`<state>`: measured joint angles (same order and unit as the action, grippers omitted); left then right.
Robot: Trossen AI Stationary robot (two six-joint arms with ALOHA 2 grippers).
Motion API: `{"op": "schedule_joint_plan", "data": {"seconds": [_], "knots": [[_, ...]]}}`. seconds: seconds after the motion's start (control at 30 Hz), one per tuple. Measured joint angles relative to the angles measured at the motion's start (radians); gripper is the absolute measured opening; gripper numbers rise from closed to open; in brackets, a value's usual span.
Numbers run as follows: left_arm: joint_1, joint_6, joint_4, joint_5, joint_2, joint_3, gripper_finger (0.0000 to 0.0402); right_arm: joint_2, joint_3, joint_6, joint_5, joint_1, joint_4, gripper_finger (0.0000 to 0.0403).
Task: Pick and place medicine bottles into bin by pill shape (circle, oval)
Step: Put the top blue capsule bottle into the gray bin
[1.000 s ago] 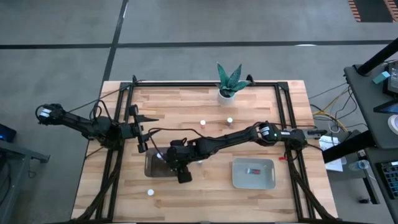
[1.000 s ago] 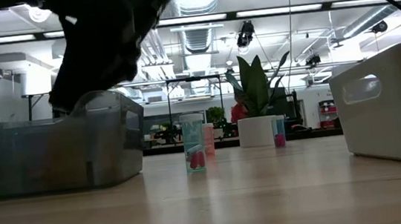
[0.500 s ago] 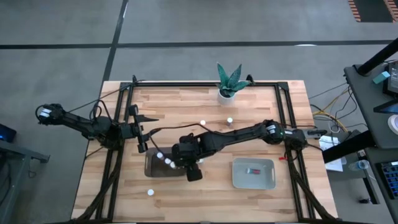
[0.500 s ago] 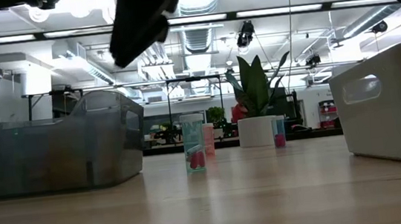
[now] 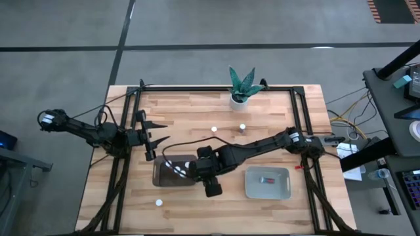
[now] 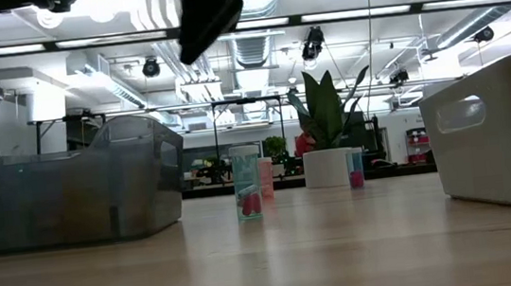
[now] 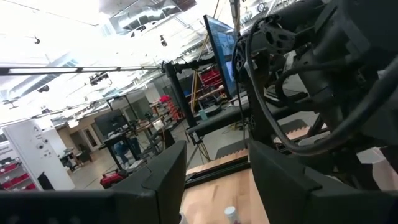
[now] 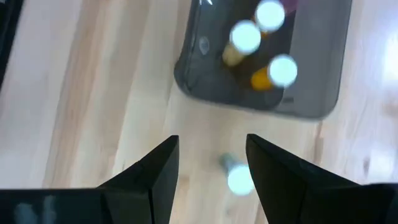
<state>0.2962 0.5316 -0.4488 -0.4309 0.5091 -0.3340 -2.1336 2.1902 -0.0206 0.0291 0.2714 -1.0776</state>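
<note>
My right gripper (image 5: pixel 197 176) hangs open and empty above the table, just right of the dark translucent bin (image 5: pixel 161 178). Four white-capped medicine bottles (image 5: pixel 176 169) are in that bin, and three caps show in the right wrist view (image 8: pixel 261 43). One bottle (image 5: pixel 157 202) stands on the table near the bin's right edge, below my right gripper's fingers (image 8: pixel 239 179). Two more bottles (image 5: pixel 213 130) (image 5: pixel 241 127) stand farther back. One bottle (image 5: pixel 267 178) lies in the pale grey-green bin (image 5: pixel 252 190). My left gripper (image 5: pixel 152 139) waits open at the table's left.
A white pot with a green plant (image 5: pixel 241 88) stands at the far edge. A dark frame (image 5: pixel 298 118) runs round the table. In the low view the dark bin (image 6: pixel 71 196) is left, the pale bin (image 6: pixel 506 131) right, with bottles (image 6: pixel 247 184) between.
My right gripper has risen from over the dark bin and gone toward the table's right edge. The four caps in the bin, most covered by it before, now show.
</note>
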Motion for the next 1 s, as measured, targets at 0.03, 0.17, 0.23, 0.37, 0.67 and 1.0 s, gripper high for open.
{"op": "schedule_joint_plan", "data": {"seconds": [0.03, 0.17, 0.23, 0.37, 0.67, 1.0], "knots": [[0.0, 0.0, 0.0, 0.0, 0.0, 0.0, 0.0162, 0.008, -0.014, -0.008, 0.004, 0.001, -0.005, 0.0178], [0.0, 0.0, 0.001, 0.0, -0.001, 0.0, 0.0162, 0.062, -0.088, -0.044, 0.04, 0.002, -0.003, 0.0178], [0.0, 0.0, 0.001, 0.0, -0.001, 0.0, 0.0162, 0.101, -0.14, -0.071, 0.055, 0.002, 0.003, 0.0178], [0.0, 0.0, 0.001, 0.0, -0.001, 0.0, 0.0162, 0.193, -0.27, -0.122, 0.117, 0.002, 0.037, 0.0178], [0.0, 0.0, 0.0, 0.0, -0.001, 0.0, 0.0162, 0.468, -0.649, -0.309, 0.324, -0.02, 0.173, 0.0178], [0.0, 0.0, -0.014, 0.0, 0.004, 0.0, 0.0162, 0.668, -0.944, -0.663, 0.367, -0.16, 0.179, 0.0178]]}}
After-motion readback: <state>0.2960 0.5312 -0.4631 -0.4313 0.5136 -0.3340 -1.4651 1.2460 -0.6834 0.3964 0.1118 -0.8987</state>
